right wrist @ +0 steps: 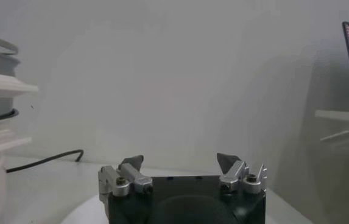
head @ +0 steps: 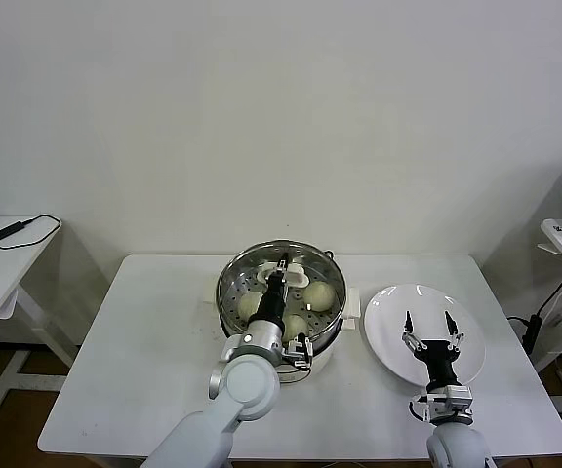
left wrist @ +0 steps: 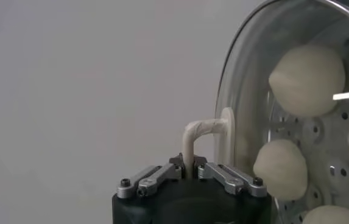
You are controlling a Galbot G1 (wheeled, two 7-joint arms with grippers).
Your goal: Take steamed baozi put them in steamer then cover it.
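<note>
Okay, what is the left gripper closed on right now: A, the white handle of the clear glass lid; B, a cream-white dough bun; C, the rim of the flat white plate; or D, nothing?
A: the left gripper is shut on the white handle of the clear glass lid, over the shiny steel steamer.

white table [head: 154, 351] | on it: steamer [head: 232, 317], probably empty white plate [head: 390, 327]

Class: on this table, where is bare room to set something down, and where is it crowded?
Free: the table left of the steamer, and its front edge. Crowded: steamer, baozi, cover held by left gripper; plate under right gripper.
</note>
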